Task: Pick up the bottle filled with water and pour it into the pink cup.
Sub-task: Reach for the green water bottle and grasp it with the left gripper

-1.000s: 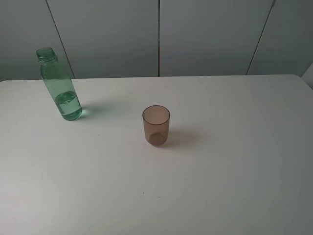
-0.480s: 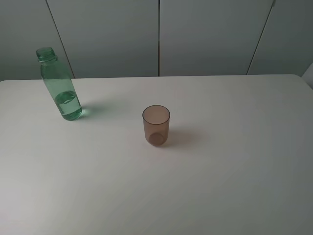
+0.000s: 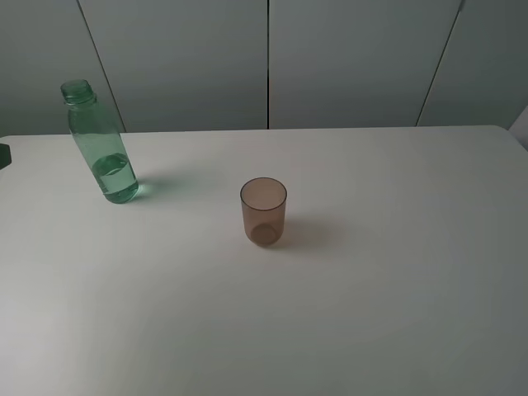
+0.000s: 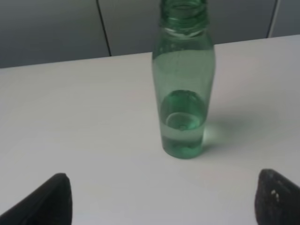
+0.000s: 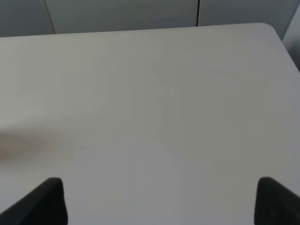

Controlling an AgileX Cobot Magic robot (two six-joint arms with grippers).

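The bottle [image 3: 101,148] is green, see-through and uncapped, with water in its lower part. It stands upright at the table's back left. The pink cup [image 3: 263,211] stands upright near the table's middle, apart from the bottle. In the left wrist view the bottle [image 4: 183,89] stands ahead of my left gripper [image 4: 164,202], whose fingertips are wide apart, so it is open and holds nothing. A dark sliver of the left arm [image 3: 2,154] shows at the exterior view's left edge. My right gripper [image 5: 159,201] is open over bare table; the exterior view does not show it.
The white table [image 3: 379,297] has rounded corners and grey wall panels [image 3: 346,58] behind its far edge. A faint pinkish blur [image 5: 21,144] lies at one side of the right wrist view.
A dark sliver of the left arm has come into the exterior view at the left edge. The bottle and the cup have not moved.
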